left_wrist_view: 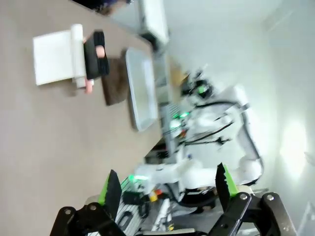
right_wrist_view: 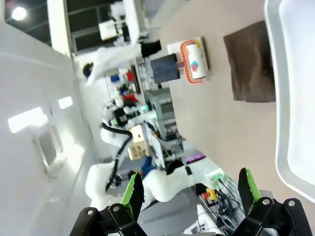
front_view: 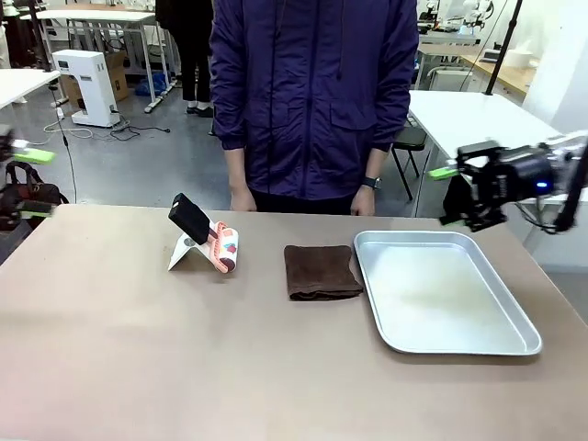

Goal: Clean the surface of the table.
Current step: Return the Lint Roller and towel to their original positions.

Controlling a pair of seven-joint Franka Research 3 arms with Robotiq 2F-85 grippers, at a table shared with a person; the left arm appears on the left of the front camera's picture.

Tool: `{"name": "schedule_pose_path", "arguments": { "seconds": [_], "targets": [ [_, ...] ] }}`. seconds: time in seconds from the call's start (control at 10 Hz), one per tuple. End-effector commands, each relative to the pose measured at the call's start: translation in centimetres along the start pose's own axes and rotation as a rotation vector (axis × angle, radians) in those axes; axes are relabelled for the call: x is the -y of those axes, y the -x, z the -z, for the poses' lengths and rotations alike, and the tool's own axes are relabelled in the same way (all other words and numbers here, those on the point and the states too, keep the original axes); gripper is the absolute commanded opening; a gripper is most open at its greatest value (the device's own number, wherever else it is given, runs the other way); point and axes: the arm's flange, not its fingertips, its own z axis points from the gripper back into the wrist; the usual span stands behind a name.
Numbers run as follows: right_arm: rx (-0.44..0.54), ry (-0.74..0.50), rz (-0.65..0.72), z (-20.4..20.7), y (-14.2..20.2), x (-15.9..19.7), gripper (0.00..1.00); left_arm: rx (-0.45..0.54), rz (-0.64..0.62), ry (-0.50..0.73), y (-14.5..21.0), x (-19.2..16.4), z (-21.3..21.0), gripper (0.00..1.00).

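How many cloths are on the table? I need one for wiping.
1: a folded brown cloth lies on the table, between the lint roller and the metal tray.

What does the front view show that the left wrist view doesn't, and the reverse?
Front view: the person standing at the far edge of the table, both hands at that edge, and the right gripper open beside the tray.
Left wrist view: the left gripper close up, open and holding nothing, with white robot arms beyond the table's end.
Both: the table, the tray, the folded brown cloth, and the lint roller on its white sheet.
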Motion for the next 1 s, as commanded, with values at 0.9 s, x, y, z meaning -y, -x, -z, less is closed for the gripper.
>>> {"name": "schedule_pose_path", "arguments": {
  "seconds": [0.9],
  "targets": [
    [0.230,-0.074,0.104,-6.0,2.4,3.9,1.00,0.109,-0.129,0.252,-1.1,-8.3,-3.5,1.00]
  ]
}}
